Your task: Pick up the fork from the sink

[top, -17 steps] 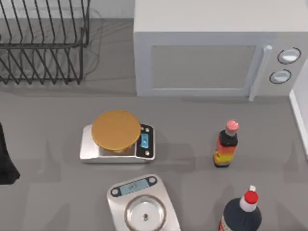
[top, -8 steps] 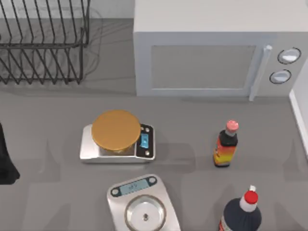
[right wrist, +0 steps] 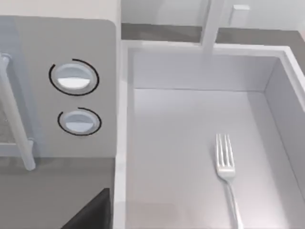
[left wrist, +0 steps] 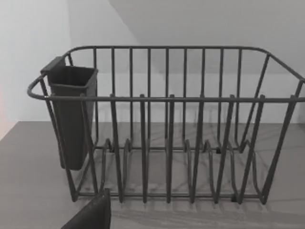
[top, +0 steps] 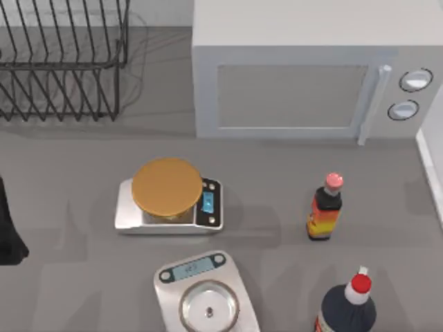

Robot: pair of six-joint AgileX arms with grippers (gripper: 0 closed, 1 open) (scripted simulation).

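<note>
The fork [right wrist: 227,171] lies flat on the floor of the white sink [right wrist: 200,76], tines toward the far wall, just right of the microwave [top: 311,76] on the counter [top: 277,207]. Whether either end effector is wide or narrow cannot be told.

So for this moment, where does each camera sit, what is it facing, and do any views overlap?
Top view: above the table, looking down on the microwave, two scales and two bottles; a dark bit of the left arm sits at the left edge.
Left wrist view: faces the dish rack.
Right wrist view: faces the sink, fork inside.
Shared: the rack, top and left wrist; the microwave, top and right wrist.
</note>
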